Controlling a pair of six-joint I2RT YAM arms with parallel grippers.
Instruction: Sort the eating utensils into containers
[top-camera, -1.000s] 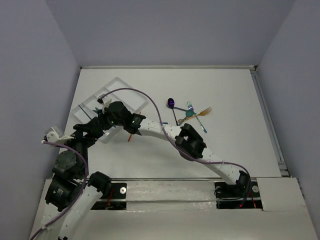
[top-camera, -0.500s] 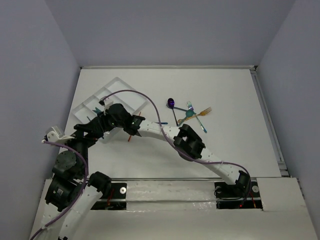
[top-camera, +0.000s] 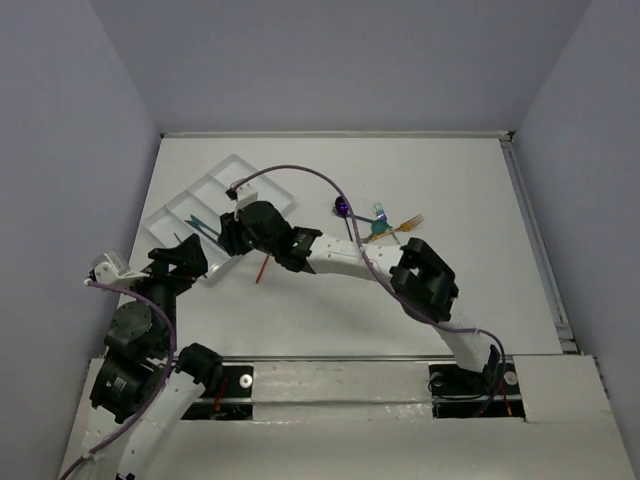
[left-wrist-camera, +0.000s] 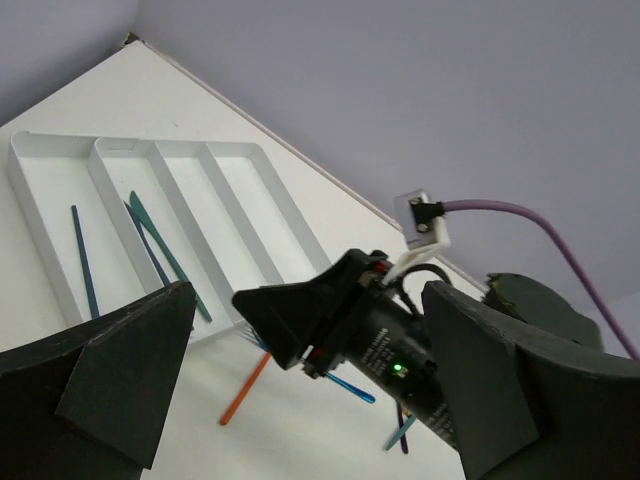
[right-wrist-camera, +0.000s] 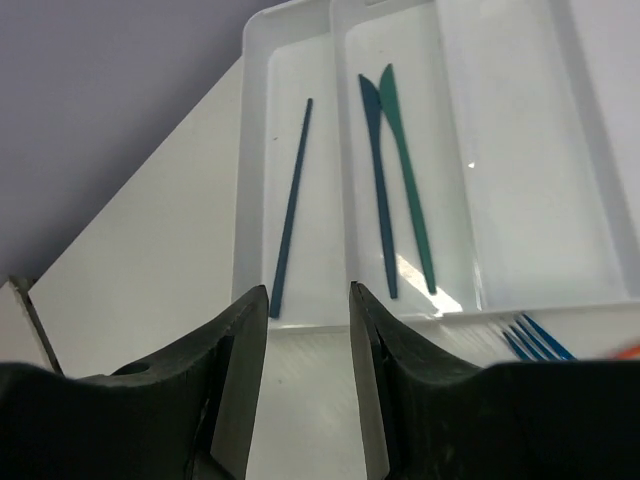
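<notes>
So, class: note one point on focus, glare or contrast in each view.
Right wrist view: tray and teal knife sharp, a glare patch beside that knife, fingers of the right hand dark and soft. Left wrist view: the left hand looms as dark shapes. Top view: the white tray barely stands out from the table.

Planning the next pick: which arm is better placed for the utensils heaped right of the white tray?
Right, probably. The heap of coloured plastic utensils lies on its side, beside its forearm; the right gripper is open, empty. The left gripper sits at the white plastic tray's near-left edge, farther off.
</notes>
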